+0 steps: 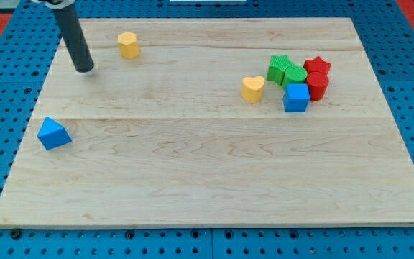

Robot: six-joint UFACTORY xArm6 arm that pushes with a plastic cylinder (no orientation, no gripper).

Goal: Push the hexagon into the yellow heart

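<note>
The yellow hexagon (128, 44) sits near the view's top left of the wooden board (192, 173). The yellow heart (252, 89) lies right of centre, close to the left of a cluster of blocks. My tip (84, 70) rests on the board to the left of and slightly below the hexagon, apart from it. The rod rises from the tip toward the view's top left corner.
A cluster at the right holds a green star (278, 66), a green block (293, 74), a red star (318, 66), a red block (318, 85) and a blue cube (296, 98). A blue triangle (53, 134) lies at the left edge.
</note>
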